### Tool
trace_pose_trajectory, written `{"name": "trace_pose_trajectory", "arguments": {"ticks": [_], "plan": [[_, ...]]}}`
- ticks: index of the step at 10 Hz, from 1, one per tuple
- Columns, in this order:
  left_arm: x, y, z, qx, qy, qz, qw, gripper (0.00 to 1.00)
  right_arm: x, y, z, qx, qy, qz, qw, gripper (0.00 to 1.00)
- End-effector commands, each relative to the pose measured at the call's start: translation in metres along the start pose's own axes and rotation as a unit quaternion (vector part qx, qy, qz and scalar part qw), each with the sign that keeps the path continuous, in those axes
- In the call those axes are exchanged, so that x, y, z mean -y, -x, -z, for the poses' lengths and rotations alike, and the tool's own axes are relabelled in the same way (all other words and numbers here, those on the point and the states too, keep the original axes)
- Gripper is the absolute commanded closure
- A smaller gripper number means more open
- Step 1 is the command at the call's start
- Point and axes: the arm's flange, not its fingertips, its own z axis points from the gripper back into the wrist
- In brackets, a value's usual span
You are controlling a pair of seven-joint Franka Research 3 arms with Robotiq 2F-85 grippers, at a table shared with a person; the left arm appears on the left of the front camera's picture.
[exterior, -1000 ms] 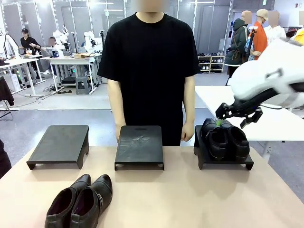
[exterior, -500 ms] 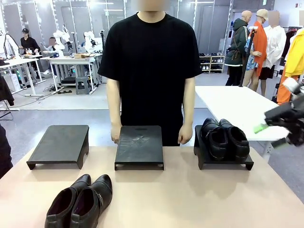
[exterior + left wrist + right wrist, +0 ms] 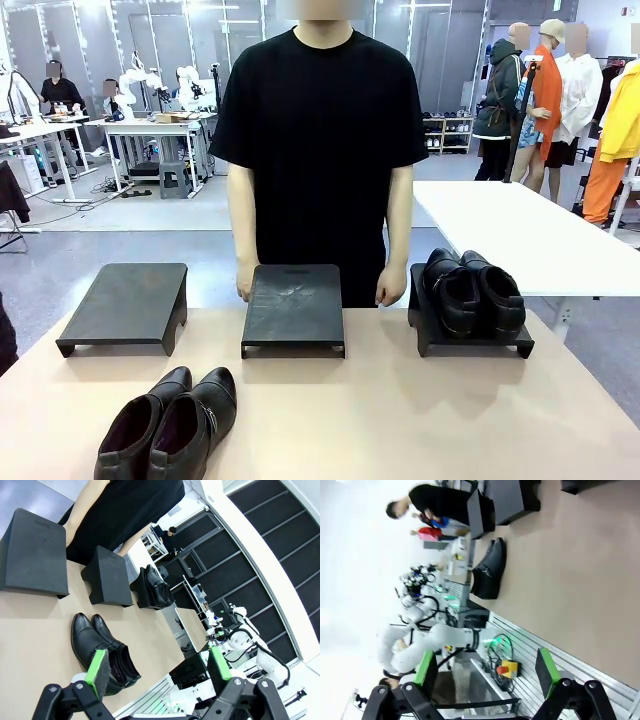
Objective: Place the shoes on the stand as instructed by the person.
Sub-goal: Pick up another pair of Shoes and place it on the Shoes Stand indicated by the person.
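One pair of glossy black shoes (image 3: 472, 292) sits on the right stand (image 3: 428, 340). The other pair (image 3: 170, 425) lies on the table at the front left, toes away from me. The left stand (image 3: 125, 305) and middle stand (image 3: 293, 308) are bare. The person (image 3: 318, 150) stands behind the middle stand, one hand hanging at each side of it. In the left wrist view my left gripper (image 3: 158, 665) is open, high above the table pair (image 3: 102, 650), nothing between its fingers. My right gripper (image 3: 486, 667) is open too, off the table's edge, far from the table pair (image 3: 489, 570).
A white table (image 3: 520, 235) stands behind the right stand. The tan tabletop (image 3: 400, 410) has free room in the middle and at the front right. My left arm (image 3: 435, 640) shows white in the right wrist view, beside the table's edge.
My right arm has drawn back from the shoes on the right stand and left the front view to the right. The shoes stayed on the stand. The person barely moved.
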Motion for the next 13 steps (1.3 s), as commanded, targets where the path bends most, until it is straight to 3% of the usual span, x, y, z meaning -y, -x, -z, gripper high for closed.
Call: {"name": "trace_pose_trajectory", "arguments": {"ticks": [1, 3, 4, 5, 13], "plan": [[0.000, -0.002, -0.001, 0.003, 0.009, 0.013, 1.000, 0.00, 0.031, 0.017, 0.011, 0.023, -0.043, -0.011, 0.999, 0.00], [0.000, -0.002, -0.001, 0.003, 0.009, 0.013, 1.000, 0.00, 0.036, 0.018, 0.010, 0.030, -0.046, -0.021, 0.998, 0.00], [0.000, -0.002, -0.001, 0.003, 0.009, 0.013, 1.000, 0.00, 0.039, 0.011, 0.010, 0.057, -0.032, -0.012, 0.998, 0.00], [0.000, -0.002, -0.001, 0.003, 0.009, 0.013, 1.000, 0.00, 0.042, 0.012, -0.010, 0.030, -0.043, 0.000, 0.999, 0.00], [0.000, -0.002, -0.001, 0.003, 0.009, 0.013, 1.000, 0.00, 0.042, 0.012, -0.010, 0.030, -0.043, 0.000, 0.999, 0.00]]}}
